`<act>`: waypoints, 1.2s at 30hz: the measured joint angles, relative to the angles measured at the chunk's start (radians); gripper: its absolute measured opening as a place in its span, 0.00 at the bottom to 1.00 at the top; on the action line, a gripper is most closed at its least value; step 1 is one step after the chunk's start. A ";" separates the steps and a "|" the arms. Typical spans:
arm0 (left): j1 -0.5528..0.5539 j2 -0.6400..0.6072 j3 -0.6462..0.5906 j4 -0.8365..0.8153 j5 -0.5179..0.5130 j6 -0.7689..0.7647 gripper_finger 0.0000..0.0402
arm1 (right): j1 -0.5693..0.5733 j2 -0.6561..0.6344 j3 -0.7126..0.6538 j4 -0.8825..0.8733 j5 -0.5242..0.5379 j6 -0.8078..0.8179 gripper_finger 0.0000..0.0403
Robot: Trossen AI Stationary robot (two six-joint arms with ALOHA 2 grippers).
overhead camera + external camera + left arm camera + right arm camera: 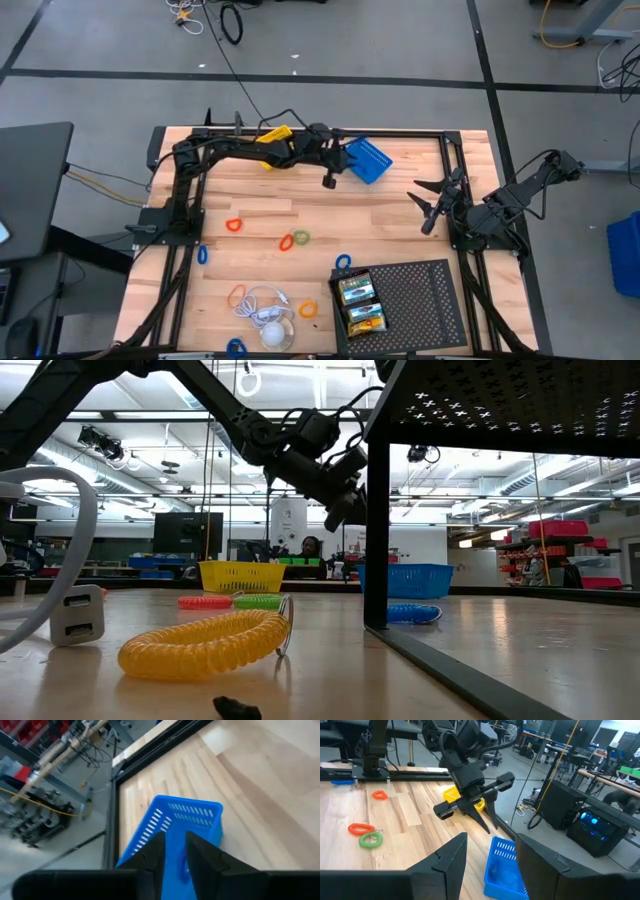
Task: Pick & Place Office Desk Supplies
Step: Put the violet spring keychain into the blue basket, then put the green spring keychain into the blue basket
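Grey floor (400, 40), black tape lines; red shelving (560, 550).

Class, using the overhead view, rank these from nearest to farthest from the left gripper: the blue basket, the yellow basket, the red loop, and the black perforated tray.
From the left gripper:
1. Blue basket: right beside it, at the table's far edge.
2. Yellow basket: along the far edge, on the other side, partly under the arm.
3. Red loop: mid-table, toward the left.
4. Black perforated tray: near edge, right side.
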 joint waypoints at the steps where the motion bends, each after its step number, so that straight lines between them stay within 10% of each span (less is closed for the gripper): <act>1: 0.001 0.000 0.000 -0.003 0.011 -0.012 0.22 | 0.000 0.000 0.000 0.000 0.000 0.000 0.44; 14: -0.028 -0.030 0.000 -0.041 -0.046 -0.128 0.48 | 0.000 0.000 0.000 -0.012 -0.002 -0.001 0.44; 23: -0.100 -0.178 0.000 -0.411 -0.244 -0.283 0.50 | 0.000 0.000 0.000 -0.021 -0.013 0.000 0.44; 36: -0.233 -0.169 -0.004 -0.966 -0.033 -0.555 0.43 | 0.000 0.000 0.000 -0.021 -0.075 0.005 0.44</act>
